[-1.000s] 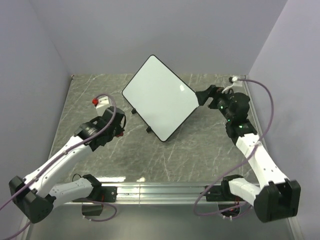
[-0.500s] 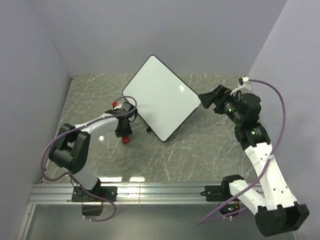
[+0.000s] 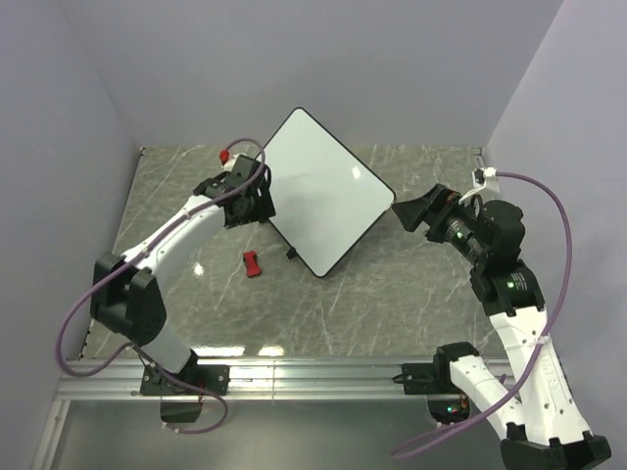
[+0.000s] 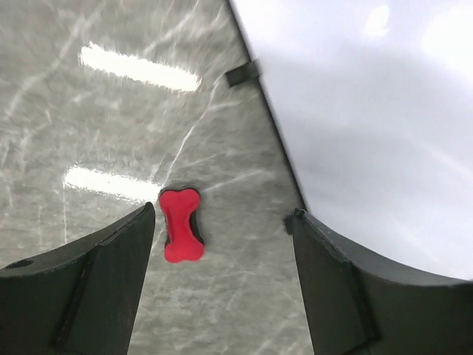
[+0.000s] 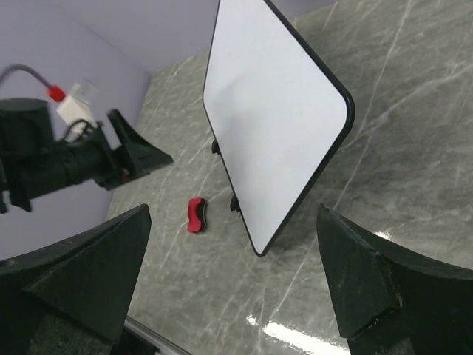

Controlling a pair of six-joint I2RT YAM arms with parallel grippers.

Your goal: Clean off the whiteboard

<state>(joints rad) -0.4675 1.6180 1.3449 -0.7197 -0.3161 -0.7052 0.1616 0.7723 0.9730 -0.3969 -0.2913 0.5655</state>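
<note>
Mid-table, toward the back wall, the whiteboard point(image 3: 318, 191) stands tilted on small black feet. From above it sits turned w/ one corner pointing away, like a diamond. Its face reads plain white w/ a couple of glare spots, thin black frame all round.

L gripper point(image 3: 261, 204) hangs at the board's left corner, jaws apart, nothing between them. Can't tell if it touches the frame. Left wrist view looks down past both fingers point(image 4: 111, 274). The board's edge point(image 4: 369, 111) runs diagonally to the right-hand finger, w/ grey marble table point(image 4: 111, 133) on the other side.

Red-and-black eraser point(image 3: 253, 263) lies flat on the table, free of both grippers, near the board's lower left edge and just beside one foot. It shows dog-bone shaped from the left wrist point(image 4: 182, 225) and small beside the feet from the right wrist point(image 5: 196, 214).

R gripper point(image 3: 404, 213) sits off the board's right corner, close but apart from it, jaws spread wide and empty. Its cam frames the board point(image 5: 273, 111) between both fingers, w/ the L arm point(image 5: 66, 166) beyond on the far side.
</note>
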